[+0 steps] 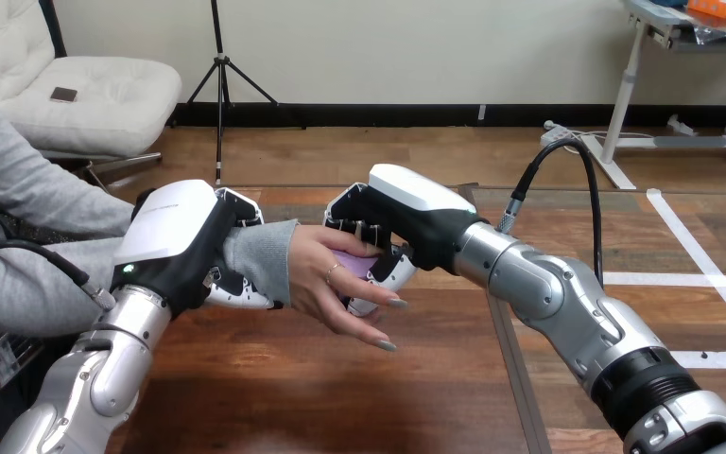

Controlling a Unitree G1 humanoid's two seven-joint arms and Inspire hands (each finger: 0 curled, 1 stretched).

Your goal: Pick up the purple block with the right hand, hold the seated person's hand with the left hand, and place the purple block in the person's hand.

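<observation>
- Head view: you have the wooden table (293, 397) across the lower frame, made of dark-grained planks with a glossy finish.
- The person's hand (326, 284) comes in from the view's left out of a grey knitted sleeve. Its palm faces away from you and its fingers slant down above the tabletop.
- Your left hand (184, 248), black with a smooth white shell on its back, rises from the lower left on a silver forearm. Its fingers wrap over and under the person's wrist (260, 255) at the cuff and clasp it.
- The purple block (354, 268), pale and smooth-faced, sits against the person's palm. It is mostly covered, so you cannot tell its full shape.
- Your right hand (392, 232) reaches in from the lower right on a jointed silver forearm, white shell upward. Its fingers curl over the block's top and its thumb sits beneath, gripping the block.
- The person's fingers lie alongside that thumb, touching it.
</observation>
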